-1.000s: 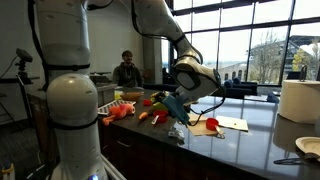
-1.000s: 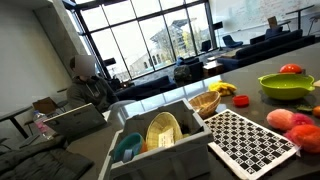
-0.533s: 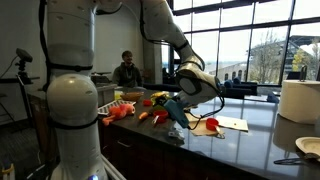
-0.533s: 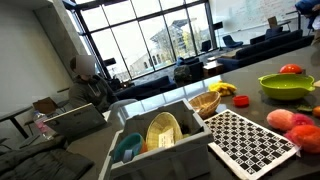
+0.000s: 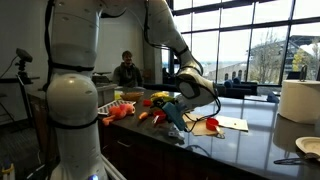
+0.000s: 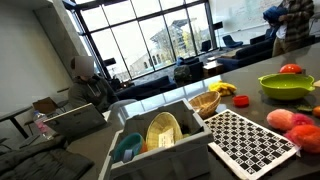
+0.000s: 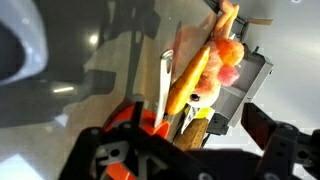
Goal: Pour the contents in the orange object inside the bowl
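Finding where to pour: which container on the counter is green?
The shallow bowl by the right edge of an exterior view; the basket beside the checkered mat is tan and woven.

Both exterior views together show one green bowl [image 6: 285,88], one checkered mat [image 6: 250,140], two woven baskets [image 6: 205,103], one grey tub [image 6: 165,162], one seated man [image 5: 126,70], one paper roll [image 5: 298,100] and one white plate [image 5: 308,147].
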You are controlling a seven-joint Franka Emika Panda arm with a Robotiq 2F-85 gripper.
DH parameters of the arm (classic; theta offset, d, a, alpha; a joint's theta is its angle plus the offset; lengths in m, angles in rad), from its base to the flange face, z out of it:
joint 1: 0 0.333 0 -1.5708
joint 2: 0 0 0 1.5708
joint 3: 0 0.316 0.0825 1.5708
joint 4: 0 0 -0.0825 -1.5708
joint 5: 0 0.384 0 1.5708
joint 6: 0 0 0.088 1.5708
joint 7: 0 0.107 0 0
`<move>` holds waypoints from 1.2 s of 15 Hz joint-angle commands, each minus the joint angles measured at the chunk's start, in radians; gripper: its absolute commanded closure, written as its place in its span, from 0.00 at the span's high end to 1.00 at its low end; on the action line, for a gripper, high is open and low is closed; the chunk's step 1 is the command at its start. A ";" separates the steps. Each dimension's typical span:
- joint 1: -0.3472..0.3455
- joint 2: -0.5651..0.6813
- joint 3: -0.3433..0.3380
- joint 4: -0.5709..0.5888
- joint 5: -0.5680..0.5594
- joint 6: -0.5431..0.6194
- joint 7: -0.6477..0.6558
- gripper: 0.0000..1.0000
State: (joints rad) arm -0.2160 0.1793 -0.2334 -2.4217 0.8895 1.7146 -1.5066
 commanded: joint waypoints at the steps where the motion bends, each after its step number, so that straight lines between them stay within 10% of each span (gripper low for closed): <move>1: -0.016 0.029 0.018 0.013 0.025 -0.032 -0.024 1.00; 18: -0.012 0.062 0.036 0.007 0.041 -0.053 -0.032 1.00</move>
State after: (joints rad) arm -0.2160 0.2320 -0.2070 -2.4205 0.9106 1.6800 -1.5258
